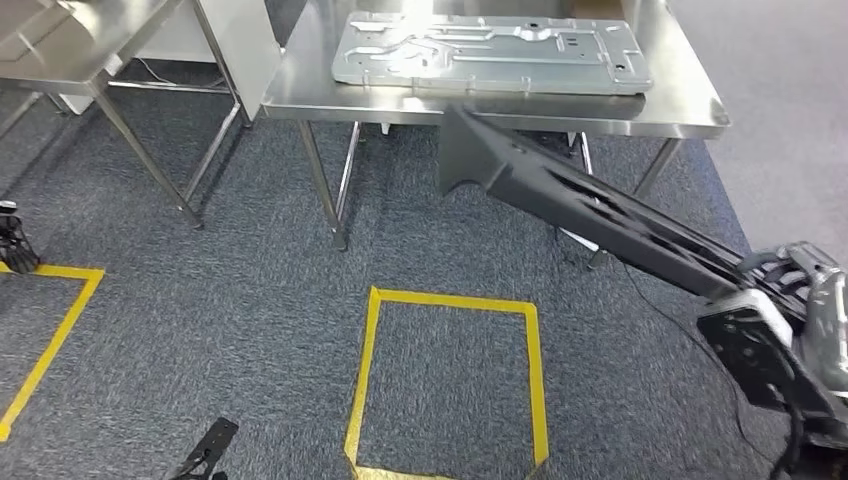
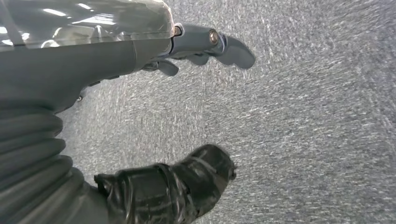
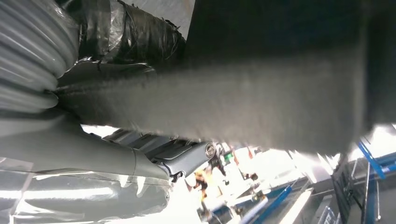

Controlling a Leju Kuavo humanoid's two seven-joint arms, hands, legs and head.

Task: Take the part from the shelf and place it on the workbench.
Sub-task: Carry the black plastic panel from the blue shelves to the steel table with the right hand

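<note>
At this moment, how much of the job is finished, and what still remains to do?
Done: the dark part is off the shelf and carried in the right robot hand. In hand: the part's far end reaches toward the front edge of the steel workbench, above the carpet and not resting on it. Left: setting it down on the workbench, where a silver metal plate already lies. The left robot hand hangs free above the carpet.

Dark part gripped in right hand
</note>
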